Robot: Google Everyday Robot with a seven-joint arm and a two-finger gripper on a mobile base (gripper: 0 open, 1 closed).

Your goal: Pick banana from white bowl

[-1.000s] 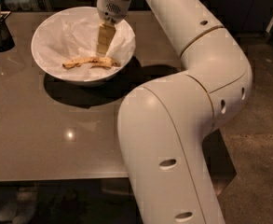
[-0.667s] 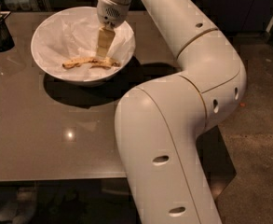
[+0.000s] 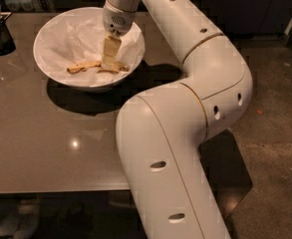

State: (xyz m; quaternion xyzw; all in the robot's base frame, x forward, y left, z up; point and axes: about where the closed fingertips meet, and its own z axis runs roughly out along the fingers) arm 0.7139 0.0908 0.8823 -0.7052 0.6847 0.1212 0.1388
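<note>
The gripper [image 3: 108, 63] reaches down inside the white bowl [image 3: 42, 63], its tip at the banana [image 3: 83, 66]; its opening cannot be told.

Dim room, light from overhead, small glare spot [image 3: 74, 144] on the glossy counter [image 3: 31, 168] toward its near edge, gripper [image 3: 108, 63] brightly lit inside the white bowl [image 3: 40, 59] by the far edge, bowl's dark shadow [image 3: 75, 99] falling toward the near edge, far-left corner murky.
</note>
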